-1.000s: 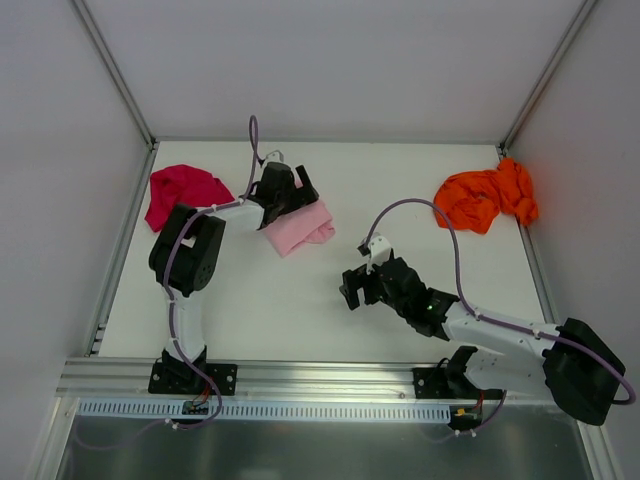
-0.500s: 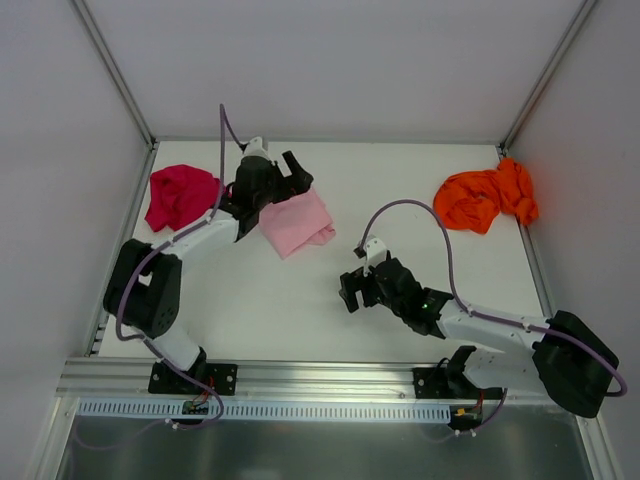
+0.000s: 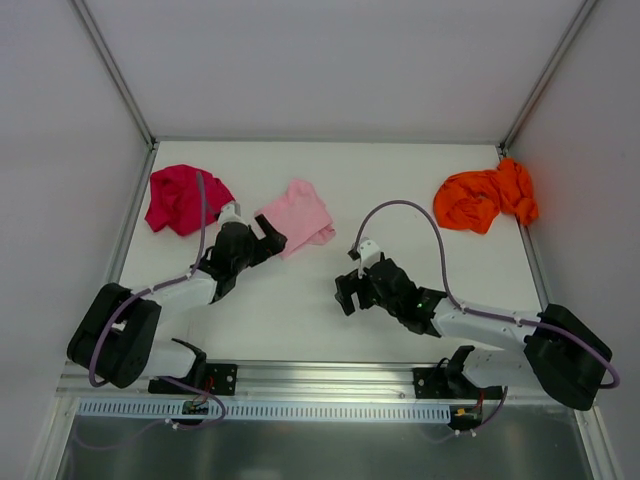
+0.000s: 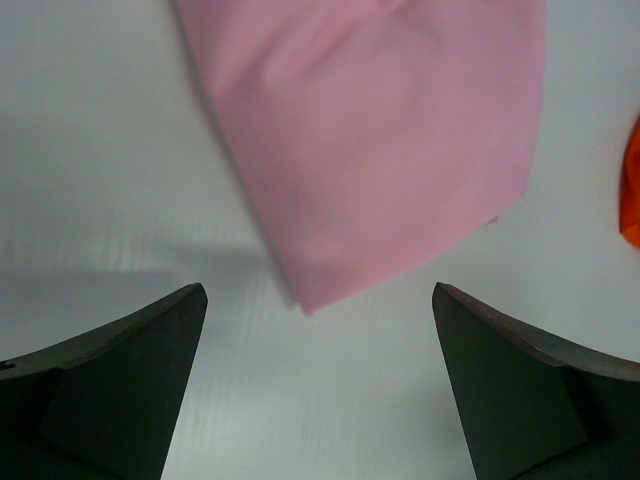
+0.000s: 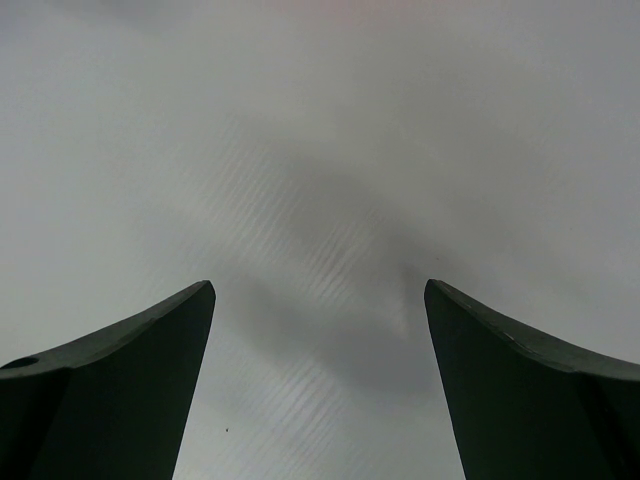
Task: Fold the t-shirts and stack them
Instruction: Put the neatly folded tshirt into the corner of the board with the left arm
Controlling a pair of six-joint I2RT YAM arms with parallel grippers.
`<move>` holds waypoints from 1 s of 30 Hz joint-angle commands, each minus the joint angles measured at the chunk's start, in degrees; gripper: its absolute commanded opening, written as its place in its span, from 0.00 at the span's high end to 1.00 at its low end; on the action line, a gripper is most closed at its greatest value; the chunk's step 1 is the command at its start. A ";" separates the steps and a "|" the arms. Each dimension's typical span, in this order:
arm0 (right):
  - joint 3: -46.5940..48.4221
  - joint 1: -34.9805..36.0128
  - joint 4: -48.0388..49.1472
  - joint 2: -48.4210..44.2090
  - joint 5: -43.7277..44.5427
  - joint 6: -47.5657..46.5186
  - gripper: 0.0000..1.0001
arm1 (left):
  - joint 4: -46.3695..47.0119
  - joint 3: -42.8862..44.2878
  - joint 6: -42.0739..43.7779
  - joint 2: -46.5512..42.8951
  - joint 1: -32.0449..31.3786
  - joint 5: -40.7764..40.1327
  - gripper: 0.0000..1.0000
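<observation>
Pink t-shirt (image 3: 300,211) lies folded on the surface (image 3: 300,300), just beside the left gripper (image 3: 266,240), jaws apart. Right gripper (image 3: 346,295): jaws apart, empty. Advisable: lift clear without dragging the fold open.

Top cam: looks down from behind arm bases (image 3: 190,378). Wrist cams: close over table (image 3: 400,180); L shares pink shirt (image 4: 380,150) w/ top.

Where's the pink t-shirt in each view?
Top external: pink t-shirt lies left of centre, just beyond the left gripper.
Left wrist: it fills the upper middle, its near corner pointing down between the fingers.
Right wrist: not in it; only the table shows.
Shared landmark: the open left gripper at the shirt's near corner.
</observation>
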 commanded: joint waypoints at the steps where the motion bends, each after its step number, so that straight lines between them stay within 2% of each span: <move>1: 3.13 0.58 4.04 1.51 -0.10 0.79 0.08 | 10.39 -4.83 -3.08 -2.27 -0.19 -0.29 0.01; 9: 5.15 1.72 3.52 3.19 0.52 0.53 0.08 | 19.63 -10.99 -4.13 1.95 -0.10 0.68 0.01; 20: 8.49 2.34 0.36 4.33 3.41 -0.61 0.08 | 43.26 -12.32 -8.26 21.63 0.43 6.39 0.01; 30: 12.01 2.34 -3.16 2.13 5.79 -1.93 0.08 | 54.53 -12.05 -10.20 31.57 2.36 11.84 0.01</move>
